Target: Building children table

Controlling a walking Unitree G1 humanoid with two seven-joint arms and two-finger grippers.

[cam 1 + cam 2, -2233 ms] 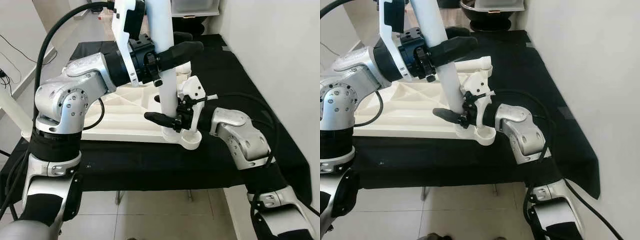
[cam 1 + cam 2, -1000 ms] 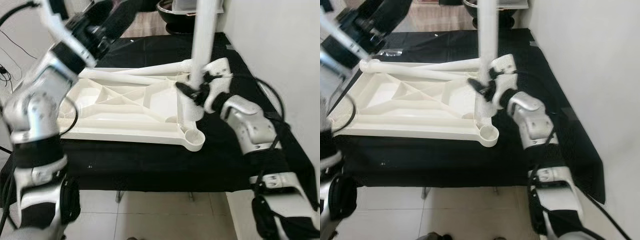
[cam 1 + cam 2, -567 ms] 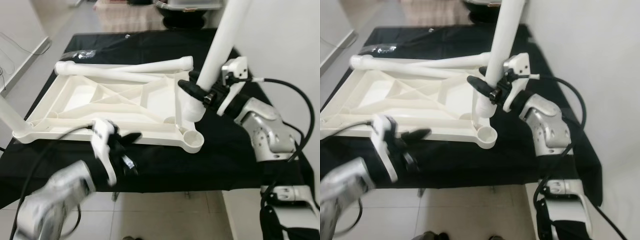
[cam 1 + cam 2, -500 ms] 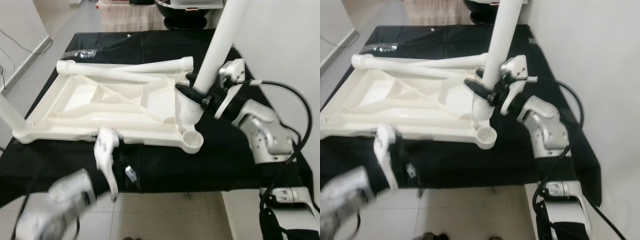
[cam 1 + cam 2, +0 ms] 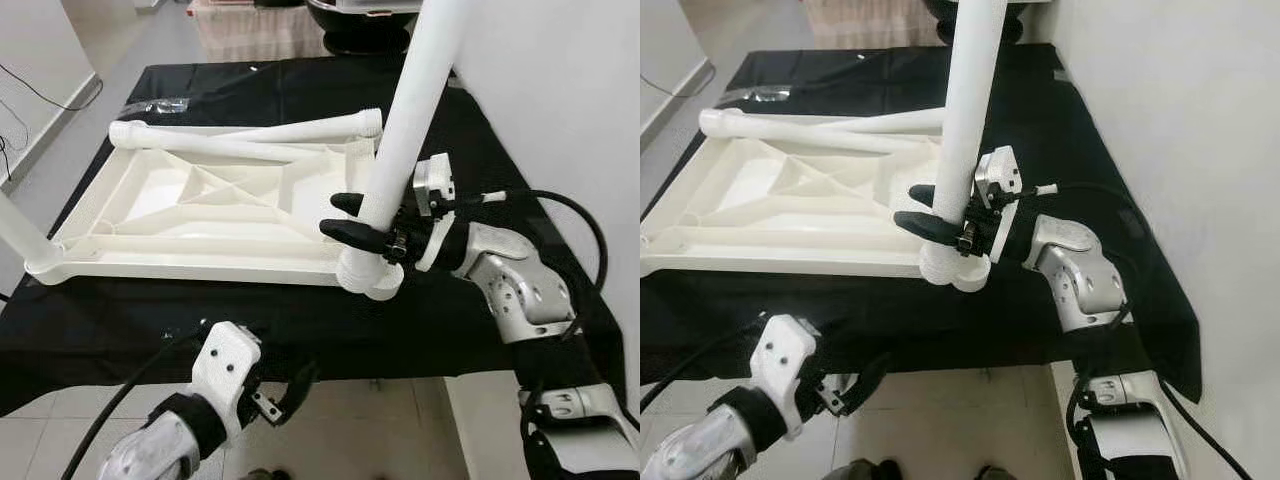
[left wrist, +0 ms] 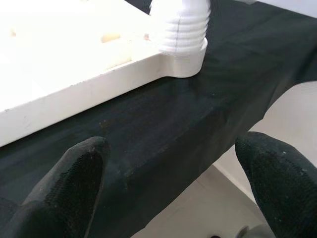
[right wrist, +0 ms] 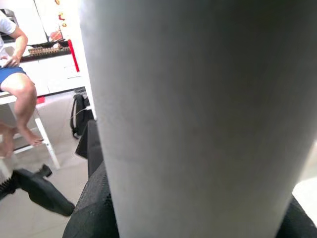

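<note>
One table leg [image 5: 410, 120] is held just over the near right corner socket [image 5: 372, 279] of the upturned tabletop [image 5: 200, 215], so you keep the right gripper [image 5: 352, 222] clamped low on it for steadiness (left gripper [image 5: 290, 390] hangs unclenched in front of the table edge).

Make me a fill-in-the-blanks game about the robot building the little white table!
1. The right claw grips a white table ____.
2. The table top lies upside down on a ____ cloth.
3. The left claw, down by the table's edge, is ____.
4. Loose legs lie along the top's ____ edge.

Missing words: leg; black; open; far
</note>
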